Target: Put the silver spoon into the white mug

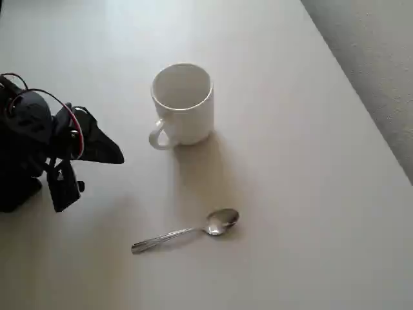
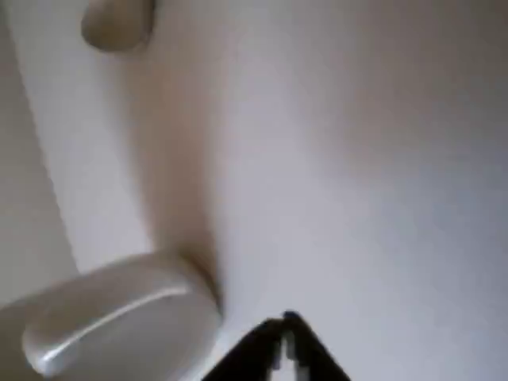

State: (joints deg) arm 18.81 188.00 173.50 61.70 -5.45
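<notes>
Gripper (image 2: 287, 337) looks closed and empty, well clear of your silver spoon (image 1: 187, 230); come in low and it could skid past the white mug (image 1: 182, 103).

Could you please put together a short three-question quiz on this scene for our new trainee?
1. True or false: the silver spoon already stands inside the white mug.
2. In the overhead view, where does the mug's handle point? A) lower left B) upper right C) straight right
3. Fill in: in the overhead view, the spoon's bowl lies at the ____ end of the spoon.

Key
1. False: it lies flat on the table, below the mug and apart from it.
2. A, toward the side where the gripper sits at the picture's left, touching neither thing.
3. Right; the spoon's handle runs off to the lower left.
</notes>
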